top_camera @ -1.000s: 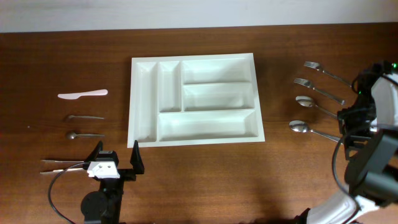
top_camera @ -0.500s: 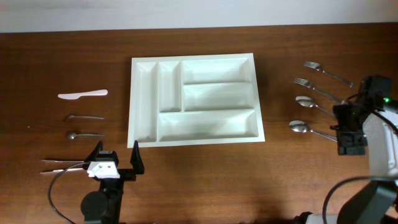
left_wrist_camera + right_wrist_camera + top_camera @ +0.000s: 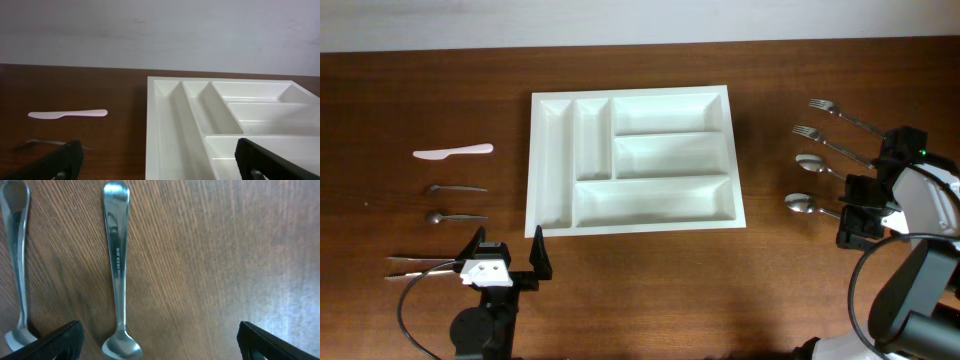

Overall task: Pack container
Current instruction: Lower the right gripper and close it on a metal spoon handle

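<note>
standing wide apart, left fingers [image 3: 65, 161] and right fingers [image 3: 62, 342] grip nothing.

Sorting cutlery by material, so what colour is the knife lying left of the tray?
Pale pink. The knife shows best in the left wrist view.

Dark wooden table [image 3: 640, 290] with a white container [image 3: 660, 200] lying flat at its middle and cutlery on both sides.
Left of the container, well apart from it, lie a pale plastic knife [image 3: 453, 152], a small spoon [image 3: 458, 188], a second small spoon [image 3: 457, 216] below it, and two thin metal pieces [image 3: 410, 262] too slim to name. On the right, in a column, lie an upper fork [image 3: 835, 109], a lower fork [image 3: 820, 137], an upper large spoon [image 3: 815, 162] and a lower large spoon [image 3: 805, 204].
</note>
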`<state>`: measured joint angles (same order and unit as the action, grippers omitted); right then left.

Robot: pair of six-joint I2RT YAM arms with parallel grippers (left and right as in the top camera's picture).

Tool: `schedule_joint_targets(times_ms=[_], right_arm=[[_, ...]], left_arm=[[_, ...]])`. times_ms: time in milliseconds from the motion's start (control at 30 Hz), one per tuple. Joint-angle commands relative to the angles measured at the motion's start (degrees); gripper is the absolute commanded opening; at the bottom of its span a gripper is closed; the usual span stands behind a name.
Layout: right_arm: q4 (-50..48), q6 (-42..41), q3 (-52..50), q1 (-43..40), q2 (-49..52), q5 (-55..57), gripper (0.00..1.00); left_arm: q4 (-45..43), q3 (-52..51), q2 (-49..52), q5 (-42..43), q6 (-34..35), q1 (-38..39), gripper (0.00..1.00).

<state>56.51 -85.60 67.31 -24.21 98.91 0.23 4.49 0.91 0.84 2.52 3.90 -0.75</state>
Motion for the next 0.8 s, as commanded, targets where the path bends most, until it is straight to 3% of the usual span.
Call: schedule_joint_targets(times_ms=[0,767], right_arm=[[-1.1,-3.0,-0.4,0.2,1.7,-1.1,0.99],[-3.9,-3.2,-0.4,0.2,8.4,0.1,0.99]], left_arm=[[0.0,-0.4,-0.5,0.0,-0.9,0.0,0.99],[0.0,-0.4,-0.5,0.0,-0.9,0.0,0.99]])
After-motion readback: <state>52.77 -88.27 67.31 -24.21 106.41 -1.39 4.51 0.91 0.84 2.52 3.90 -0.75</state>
